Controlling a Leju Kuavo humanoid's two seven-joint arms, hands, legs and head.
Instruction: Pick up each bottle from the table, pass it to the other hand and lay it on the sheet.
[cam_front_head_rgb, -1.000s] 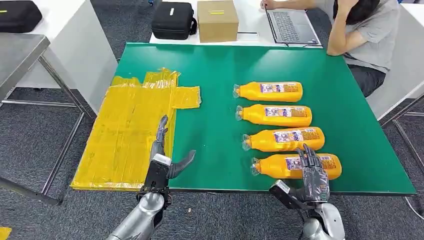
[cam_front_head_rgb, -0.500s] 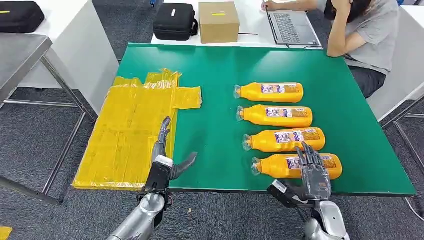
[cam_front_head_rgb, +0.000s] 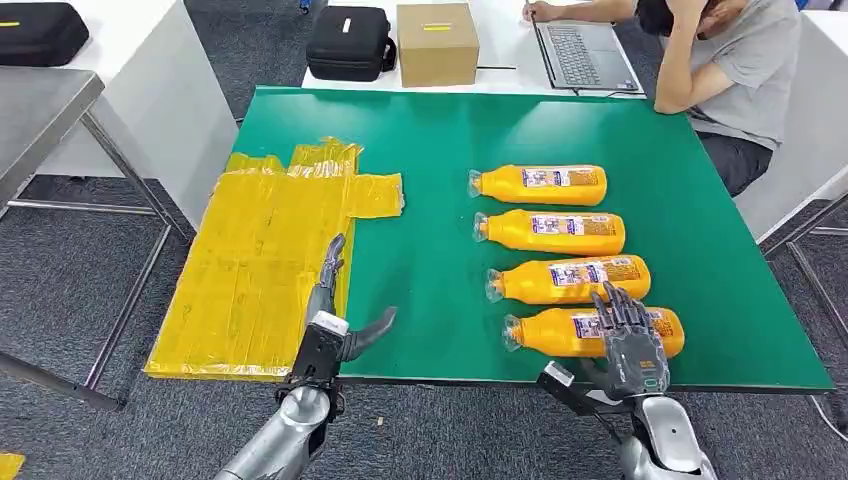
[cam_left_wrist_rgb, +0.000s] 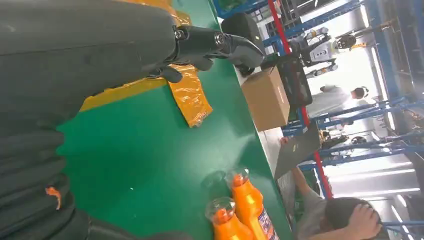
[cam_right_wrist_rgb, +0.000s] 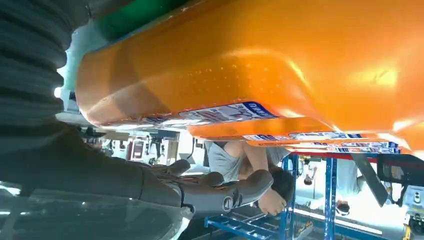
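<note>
Clearly the right hand (cam_front_head_rgb: 632, 340) hovers, fingers (cam_front_head_rgb: 618, 307) spread, over the nearest bottle (cam_front_head_rgb: 560, 332): full-looking, smooth, likely slippery, so grip the labelled middle. Left hand (cam_front_head_rgb: 335, 320) waits, fingers apart.

Bright green table (cam_front_head_rgb: 440, 150), crinkly yellow sheet (cam_front_head_rgb: 262, 255) on the left, four orange bottles (cam_front_head_rgb: 548, 231) with blue-and-white labels on the right. Black case (cam_front_head_rgb: 347, 42) and tan box (cam_front_head_rgb: 437, 42) up top.

Grey carpet floor (cam_front_head_rgb: 60, 270) surrounds the green table (cam_front_head_rgb: 440, 130); behind the table, a white desk (cam_front_head_rgb: 500, 60); left of it, a metal-legged table (cam_front_head_rgb: 40, 100).
</note>
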